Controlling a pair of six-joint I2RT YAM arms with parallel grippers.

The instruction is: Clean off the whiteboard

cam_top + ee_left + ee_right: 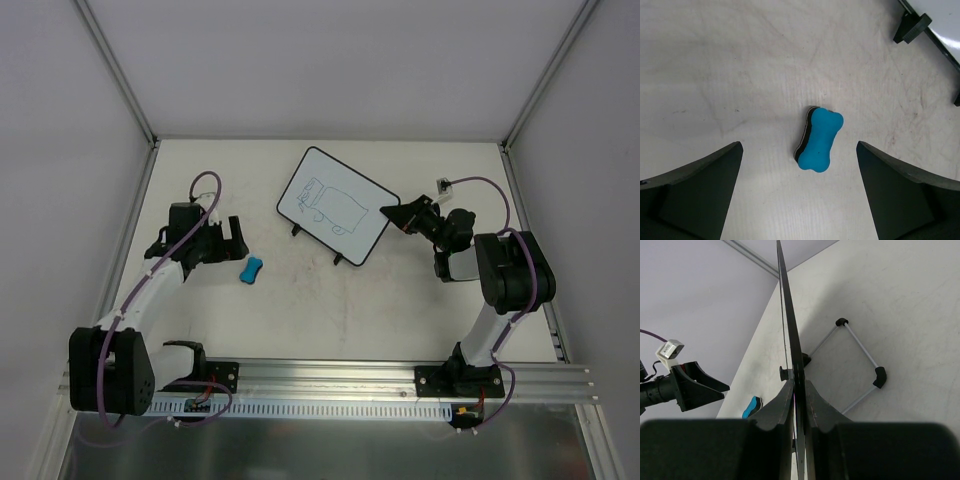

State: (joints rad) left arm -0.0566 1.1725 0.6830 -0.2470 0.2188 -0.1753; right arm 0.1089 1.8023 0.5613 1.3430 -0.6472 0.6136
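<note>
Our right pincer (397, 214) is clamped on the edge of the whiteboard (335, 205), which stretches away in front of its fingers. The blue scribbles (325, 200) look untouched. Our left pincer (237, 236) hangs open, with the eraser (819, 140) lying ungripped between its fingers. We judge nothing is wiped yet: the grasp and all the erasing remain

My left wrist view cuts the whiteboard (943, 19) off at its corner; overhead, I find its scribbles (325, 202) too small to read.
</note>
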